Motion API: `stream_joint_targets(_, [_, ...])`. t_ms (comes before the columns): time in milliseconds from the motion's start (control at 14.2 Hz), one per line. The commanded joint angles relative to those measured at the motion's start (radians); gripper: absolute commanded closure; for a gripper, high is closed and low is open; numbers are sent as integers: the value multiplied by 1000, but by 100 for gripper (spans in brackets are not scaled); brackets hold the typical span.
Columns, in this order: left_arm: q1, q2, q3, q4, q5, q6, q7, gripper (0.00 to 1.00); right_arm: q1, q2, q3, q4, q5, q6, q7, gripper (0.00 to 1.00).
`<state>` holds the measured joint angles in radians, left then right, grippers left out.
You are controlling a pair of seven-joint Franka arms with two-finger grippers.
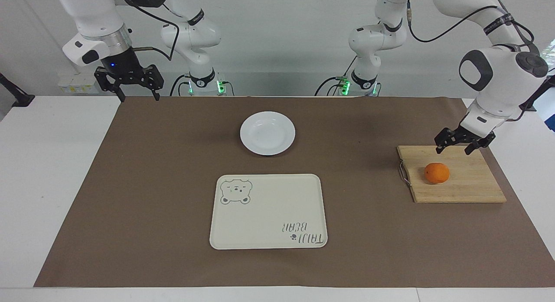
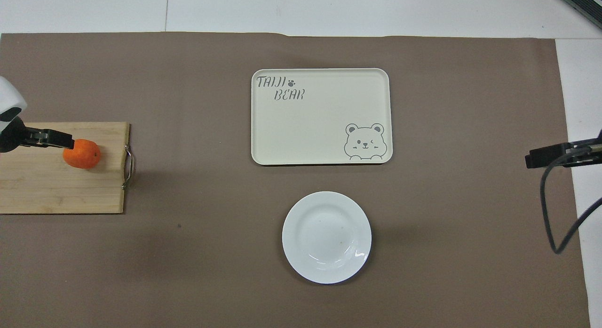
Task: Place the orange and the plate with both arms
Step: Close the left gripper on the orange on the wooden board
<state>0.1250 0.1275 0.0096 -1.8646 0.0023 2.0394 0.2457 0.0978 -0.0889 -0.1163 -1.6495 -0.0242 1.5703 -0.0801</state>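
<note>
We start with the orange, which sits in the right part of the facing view on a wooden cutting board, toward the left arm's end of the table. It looks small, round and matte, so we judge it light and fairly firm, but liable to roll off the flat board if nudged from one side. We would take it across its widest middle, fingers coming down either side evenly.

The left gripper hangs above the board's upper edge in the facing view, well above the orange and not touching it; its fingers are spread apart and hold nothing.

The plate lies at the upper centre of the facing view on the brown mat, nearer to the robots than the cream tray. Glossy and shallow, we judge it stiff, slippery and breakable; the raised rim is the only place to pinch it, and the grip would need to be firm.

The right gripper waits at the upper left of the facing view, over the mat's corner, fingers released and empty.
</note>
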Motion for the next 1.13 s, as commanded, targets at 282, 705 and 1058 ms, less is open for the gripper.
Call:
stream_joint_targets(282, [31,89,-6,-4,2,125,4,0,-9,-5,3,-1,3,1,-18,0])
stream_joint_targets(705, [44,142,-6,-14,-74,133,0,0,-9,-5,1,-1,3,1,-18,0])
stream_joint_targets(1058, [42,150,-6,-83,-76,176,-43,0,-9,-5,3,-1,3,-1,-18,0])
